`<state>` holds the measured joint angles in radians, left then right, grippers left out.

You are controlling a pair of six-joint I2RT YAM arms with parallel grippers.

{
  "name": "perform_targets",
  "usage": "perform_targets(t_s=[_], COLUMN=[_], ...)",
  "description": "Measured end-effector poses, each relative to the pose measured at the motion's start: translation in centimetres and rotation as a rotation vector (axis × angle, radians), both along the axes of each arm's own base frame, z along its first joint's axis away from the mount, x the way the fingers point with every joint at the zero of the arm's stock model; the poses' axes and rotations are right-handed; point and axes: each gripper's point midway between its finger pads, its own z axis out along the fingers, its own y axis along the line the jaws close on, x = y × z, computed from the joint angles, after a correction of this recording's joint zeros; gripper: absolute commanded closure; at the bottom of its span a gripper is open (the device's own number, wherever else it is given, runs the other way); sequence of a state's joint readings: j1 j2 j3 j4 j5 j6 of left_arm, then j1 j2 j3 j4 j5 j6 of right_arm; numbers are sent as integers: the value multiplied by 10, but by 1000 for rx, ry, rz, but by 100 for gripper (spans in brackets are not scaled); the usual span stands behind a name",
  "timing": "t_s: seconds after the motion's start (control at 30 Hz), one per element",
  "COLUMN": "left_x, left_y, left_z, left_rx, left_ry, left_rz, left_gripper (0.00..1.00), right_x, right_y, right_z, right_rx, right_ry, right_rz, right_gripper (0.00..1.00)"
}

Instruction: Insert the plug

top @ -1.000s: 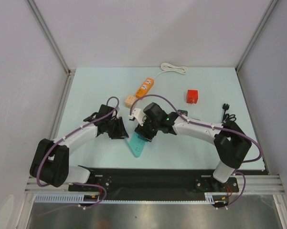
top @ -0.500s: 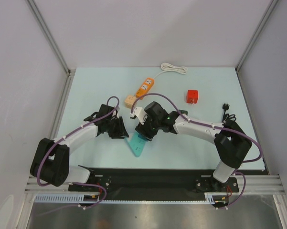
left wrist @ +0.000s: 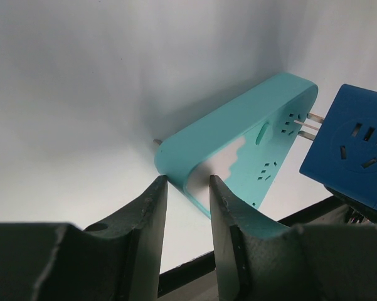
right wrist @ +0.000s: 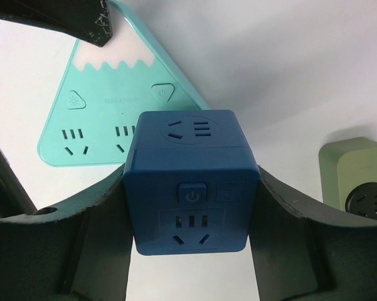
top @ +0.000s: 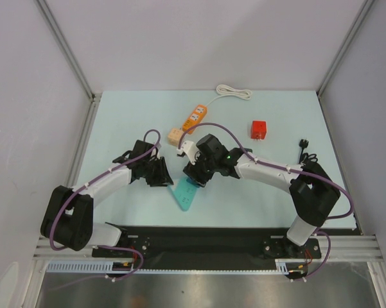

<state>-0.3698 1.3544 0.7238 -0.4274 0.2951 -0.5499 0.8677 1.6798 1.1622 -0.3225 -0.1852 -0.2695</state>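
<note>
A teal, triangle-shaped power strip (top: 184, 194) lies at the near middle of the table. My left gripper (top: 163, 173) is shut on its narrow end; in the left wrist view the fingers (left wrist: 153, 207) pinch the strip (left wrist: 238, 141) at that end. My right gripper (top: 194, 174) is shut on a blue cube plug (right wrist: 191, 163), held by its two sides just above the strip (right wrist: 100, 125). In the left wrist view the cube (left wrist: 354, 153) has its metal prongs (left wrist: 307, 125) at the strip's end socket holes.
An orange power strip (top: 195, 118) with a coiled white cable (top: 234, 92) lies at the back. A beige cube (top: 173, 135), a red cube (top: 259, 129), a black plug lead (top: 305, 151) and a pale green adaptor (right wrist: 357, 179) lie around.
My right wrist has shifted slightly away from the near edge with the blue cube in it. The left arm and the teal strip have hardly moved.
</note>
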Motion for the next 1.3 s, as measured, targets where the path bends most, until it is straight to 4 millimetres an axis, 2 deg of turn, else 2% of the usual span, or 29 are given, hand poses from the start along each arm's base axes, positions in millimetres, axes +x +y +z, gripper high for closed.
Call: perform_targets(t_s=[1.3], left_x=[0], left_y=[0], left_z=[0], left_rx=[1], left_ry=[0], left_rz=[1], left_gripper=[64], right_x=[-4], right_y=[2], right_z=[-6], right_rx=[22], right_ry=[-10], right_rz=[10], right_gripper=[100])
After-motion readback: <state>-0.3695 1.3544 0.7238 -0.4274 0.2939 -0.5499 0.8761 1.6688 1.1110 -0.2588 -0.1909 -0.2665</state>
